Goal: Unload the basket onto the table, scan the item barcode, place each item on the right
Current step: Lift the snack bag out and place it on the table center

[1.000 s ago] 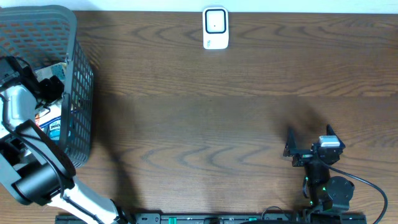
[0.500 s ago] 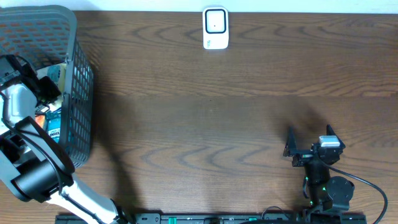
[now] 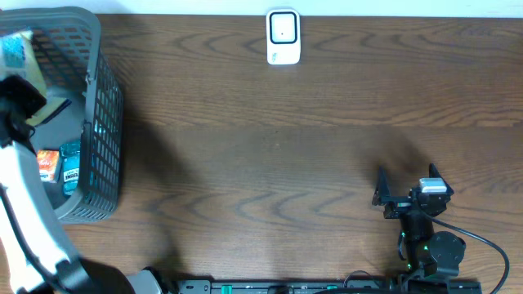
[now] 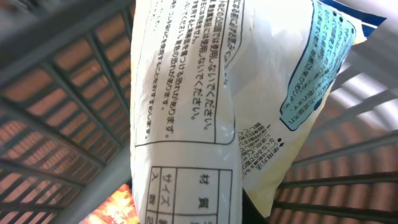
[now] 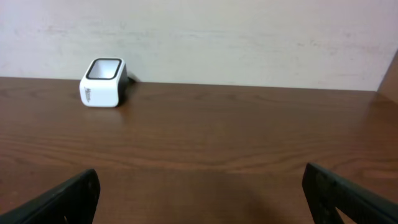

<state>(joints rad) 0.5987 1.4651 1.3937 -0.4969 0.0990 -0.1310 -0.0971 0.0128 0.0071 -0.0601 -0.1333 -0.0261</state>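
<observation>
Packet (image 4: 205, 93) is gripped in my closed left claw (image 3: 29, 102), so I would lift it slowly clear of the basket (image 3: 102, 122), then turn its barcode toward the scanner (image 3: 283, 37); right claw (image 3: 406, 178) stands open

Table (image 3: 270, 163): dark brown wood grain, with soft glare across it.
Wall (image 5: 249, 37): plain off-white, meeting the table's far edge.

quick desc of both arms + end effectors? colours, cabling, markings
Left arm: white links, black joints. Right arm: black, green LEDs near the base, black cable looping off it, grey camera block on top. Right end effector: two dark fingers. No markings legible.
</observation>
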